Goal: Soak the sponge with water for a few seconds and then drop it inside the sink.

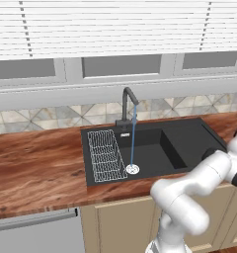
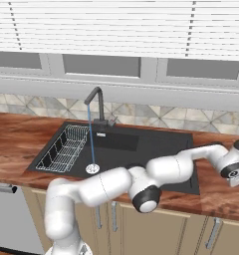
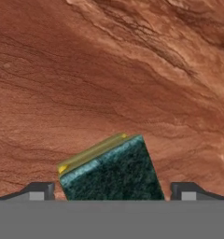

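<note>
Sponge (image 3: 111,170) sits on the wood counter (image 3: 109,70), dead centre between the two fingertips (image 3: 39,191) of the tool (image 3: 113,196) in the hand view — green scouring face toward the camera, yellow edge showing along its upper left. Tool is spread wide: a tip on each side of the block with visible gap on both, so nothing is held yet, as far as I can judge. Block is rotated a little against the line between the tips, not square to it. Arm reaches far to the right of the sink (image 1: 189,136), over the counter beyond its right rim. Water (image 1: 133,138) runs from the faucet (image 1: 126,106) down to the drain (image 1: 133,169), beside the wire rack (image 1: 104,154). Key relation: sponge lies straight ahead of the tool, well apart from the stream — closing should take it, then carry left.
</note>
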